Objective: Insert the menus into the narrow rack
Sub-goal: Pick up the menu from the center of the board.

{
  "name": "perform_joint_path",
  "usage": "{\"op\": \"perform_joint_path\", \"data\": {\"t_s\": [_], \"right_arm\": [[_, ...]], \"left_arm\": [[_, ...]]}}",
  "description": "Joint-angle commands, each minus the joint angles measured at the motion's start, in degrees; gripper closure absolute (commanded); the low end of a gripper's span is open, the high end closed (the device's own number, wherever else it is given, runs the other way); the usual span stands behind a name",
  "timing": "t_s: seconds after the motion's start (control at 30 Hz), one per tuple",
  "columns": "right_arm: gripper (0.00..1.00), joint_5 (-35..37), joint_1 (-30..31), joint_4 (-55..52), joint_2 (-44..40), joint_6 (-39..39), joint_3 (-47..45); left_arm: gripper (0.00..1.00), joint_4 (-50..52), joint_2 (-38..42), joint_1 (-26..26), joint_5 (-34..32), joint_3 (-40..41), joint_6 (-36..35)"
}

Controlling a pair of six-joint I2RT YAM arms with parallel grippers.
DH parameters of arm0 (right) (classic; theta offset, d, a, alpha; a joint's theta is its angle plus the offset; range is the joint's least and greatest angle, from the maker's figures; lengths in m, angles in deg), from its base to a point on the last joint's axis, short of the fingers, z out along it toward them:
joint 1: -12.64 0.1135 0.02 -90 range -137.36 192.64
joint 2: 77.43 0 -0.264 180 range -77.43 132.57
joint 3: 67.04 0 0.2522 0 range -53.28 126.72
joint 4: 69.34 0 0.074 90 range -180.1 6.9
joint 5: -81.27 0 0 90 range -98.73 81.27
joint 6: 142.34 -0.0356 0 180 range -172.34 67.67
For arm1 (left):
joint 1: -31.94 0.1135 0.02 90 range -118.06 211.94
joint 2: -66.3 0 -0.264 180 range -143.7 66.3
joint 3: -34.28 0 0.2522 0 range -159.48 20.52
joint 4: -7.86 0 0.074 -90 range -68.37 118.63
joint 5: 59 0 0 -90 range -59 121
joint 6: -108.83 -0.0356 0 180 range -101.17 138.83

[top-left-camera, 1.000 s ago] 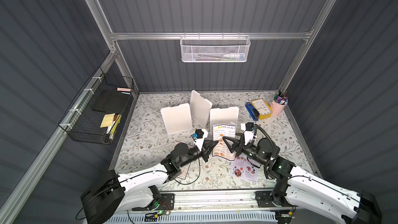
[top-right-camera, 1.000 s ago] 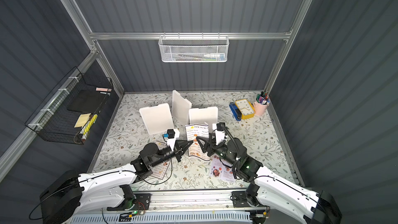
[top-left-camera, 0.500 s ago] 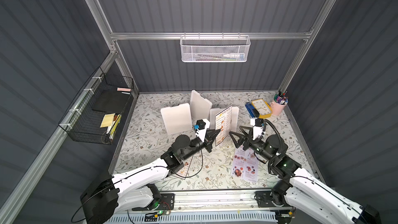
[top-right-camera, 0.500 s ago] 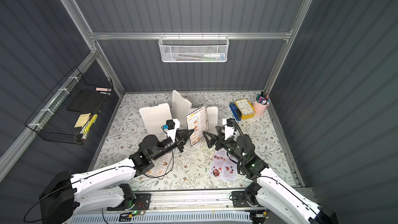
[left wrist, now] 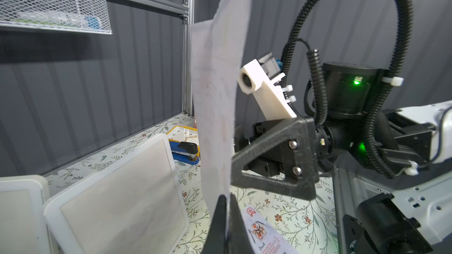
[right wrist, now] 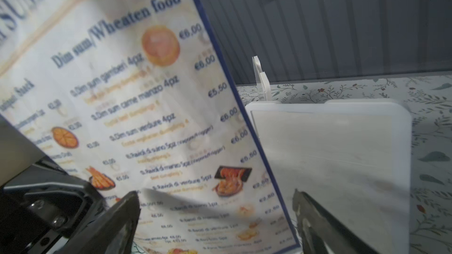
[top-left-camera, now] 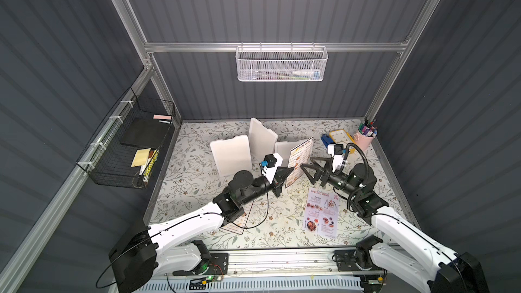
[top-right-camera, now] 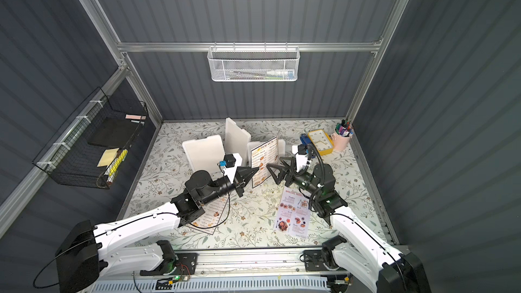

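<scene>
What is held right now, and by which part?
The left gripper pinches the upright DIM SUM INN menu by its side edge; the right gripper is open, empty.

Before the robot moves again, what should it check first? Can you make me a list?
1. The left gripper shut on the upright menu: ok.
2. The right gripper open, holding nothing: ok.
3. The upright menu flat: not ok, its top curls in the left wrist view.
4. Room in the white mesh rack on the back rail: cannot tell, things already lie inside.
5. The lavender menu and the menu under the left arm racked: not ok, both lie on the table.
</scene>
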Motion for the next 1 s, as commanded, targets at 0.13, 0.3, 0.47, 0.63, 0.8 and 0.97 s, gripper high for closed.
{"op": "perform_joint_path", "data": {"t_s": [0.13, 0.3, 0.47, 0.63, 0.8, 0.97], "right_arm": [[0.01, -11.2, -3.0, 11.3, 3.1, -2.1, 2.4], [0.01, -19.1, -3.0, 18.6, 4.4, -5.3, 1.8], [0.01, -21.6, -2.9, 20.1, 3.1, -6.4, 1.5], [0.01, -22.7, -2.9, 20.4, 1.8, -7.0, 1.3], [0.22, -22.2, -2.9, 19.5, -1.1, -7.0, -0.1], [0.57, -18.3, -2.8, 13.0, -3.5, -3.8, 0.0]], "left_arm": [[1.00, -0.1, 4.1, -0.1, 4.6, 0.3, -1.5], [1.00, -0.7, 5.6, -0.2, 5.0, 1.4, -1.2], [1.00, -0.6, 5.7, -0.1, 4.8, 1.7, -1.2], [1.00, -0.2, 6.2, -0.1, 3.2, 2.3, -1.0], [1.00, 0.2, 6.1, -0.1, 1.1, 2.3, -0.8], [1.00, -0.1, 6.4, -0.1, -0.1, 2.0, 0.0]]}}
